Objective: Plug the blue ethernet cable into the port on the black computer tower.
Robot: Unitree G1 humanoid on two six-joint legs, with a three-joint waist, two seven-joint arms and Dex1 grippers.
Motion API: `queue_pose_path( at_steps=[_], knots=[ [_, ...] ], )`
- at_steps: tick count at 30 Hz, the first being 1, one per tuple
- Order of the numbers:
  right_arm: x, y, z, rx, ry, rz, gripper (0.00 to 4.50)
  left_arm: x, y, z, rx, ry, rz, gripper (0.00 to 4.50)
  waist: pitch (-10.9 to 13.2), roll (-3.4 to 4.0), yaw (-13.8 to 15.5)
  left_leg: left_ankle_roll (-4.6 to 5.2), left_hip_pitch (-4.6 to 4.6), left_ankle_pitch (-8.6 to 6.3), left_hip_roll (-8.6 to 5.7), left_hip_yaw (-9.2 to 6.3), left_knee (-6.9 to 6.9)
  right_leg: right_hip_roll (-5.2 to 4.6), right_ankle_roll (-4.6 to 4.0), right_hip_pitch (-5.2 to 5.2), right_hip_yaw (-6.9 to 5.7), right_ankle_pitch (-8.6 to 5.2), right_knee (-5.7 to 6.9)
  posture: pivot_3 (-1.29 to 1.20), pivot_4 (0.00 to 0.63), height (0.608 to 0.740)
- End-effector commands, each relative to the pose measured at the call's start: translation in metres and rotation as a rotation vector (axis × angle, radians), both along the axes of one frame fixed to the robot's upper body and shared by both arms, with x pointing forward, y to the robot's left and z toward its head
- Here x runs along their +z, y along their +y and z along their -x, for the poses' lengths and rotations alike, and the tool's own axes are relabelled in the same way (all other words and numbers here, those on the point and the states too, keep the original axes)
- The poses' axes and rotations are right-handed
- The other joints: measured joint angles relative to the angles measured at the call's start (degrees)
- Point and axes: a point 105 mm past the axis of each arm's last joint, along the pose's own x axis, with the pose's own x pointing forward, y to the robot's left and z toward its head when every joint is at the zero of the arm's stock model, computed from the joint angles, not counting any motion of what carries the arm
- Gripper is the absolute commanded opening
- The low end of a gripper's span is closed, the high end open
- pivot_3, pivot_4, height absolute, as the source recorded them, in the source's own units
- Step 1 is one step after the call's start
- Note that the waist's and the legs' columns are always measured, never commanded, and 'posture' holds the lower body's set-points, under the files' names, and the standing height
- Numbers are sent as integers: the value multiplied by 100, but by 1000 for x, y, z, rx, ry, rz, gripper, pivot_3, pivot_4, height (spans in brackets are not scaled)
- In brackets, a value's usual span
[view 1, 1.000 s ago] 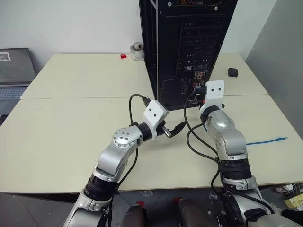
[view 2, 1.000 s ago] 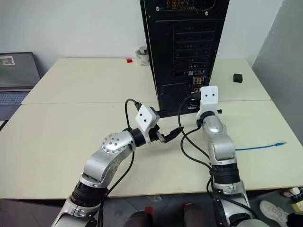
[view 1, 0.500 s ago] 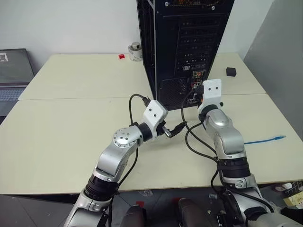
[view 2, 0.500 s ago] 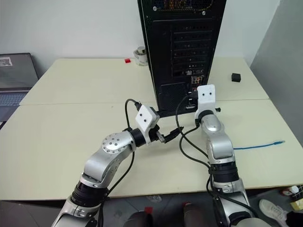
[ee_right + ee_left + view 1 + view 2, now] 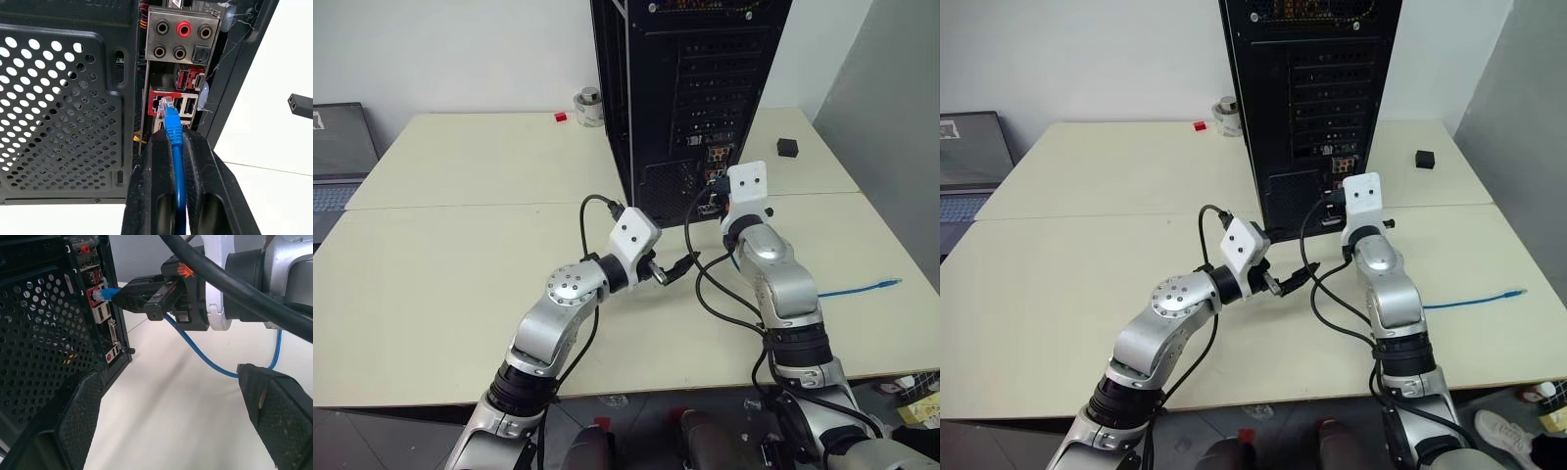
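The black computer tower (image 5: 690, 88) stands upright at mid-table, its rear panel facing me. My right gripper (image 5: 175, 139) is shut on the blue ethernet cable (image 5: 173, 127) just behind its clear plug (image 5: 167, 105). The plug's tip sits at the mouth of a red-framed port (image 5: 155, 104) on the rear panel; how deep it sits I cannot tell. From the gripper the cable trails back across the table to its free end (image 5: 891, 284) on the right. My left gripper (image 5: 675, 269) hovers open and empty, a little short of the tower and left of the right gripper (image 5: 124, 286).
A small black cube (image 5: 789, 148) lies right of the tower. A pale roll (image 5: 588, 106) and a small red item (image 5: 561, 117) sit behind it on the left. A laptop (image 5: 337, 147) is at the far left. Black arm cables (image 5: 720, 294) loop between my arms.
In the picture, the table, the tower and my right gripper have shifted slightly to the left. My right gripper and the cable keep their places against the tower; my left gripper is now slightly further right relative to it.
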Motion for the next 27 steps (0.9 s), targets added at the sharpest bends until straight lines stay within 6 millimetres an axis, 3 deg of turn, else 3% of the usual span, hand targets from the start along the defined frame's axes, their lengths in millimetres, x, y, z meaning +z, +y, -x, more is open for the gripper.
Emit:
queue_pose_path(
  at_steps=[1,7,27],
  knots=[
    [30,-2,10,3,-110,-31,0,10,1,4,-6,-54,10,4483,0,0,0,0,-1,0,1,-2,0,0,0,0,-1,0,0,0,150,740],
    [35,-3,19,9,-107,-67,0,9,3,3,-3,-51,2,4483,0,0,39,0,-11,0,-2,-9,-3,-10,0,-3,-4,0,-4,0,150,740],
    [17,-10,13,-49,-37,-108,0,7,5,2,3,-51,-14,4483,0,0,135,0,-12,0,-5,-9,-2,-13,0,-3,-10,0,-4,0,150,740]
  ],
)
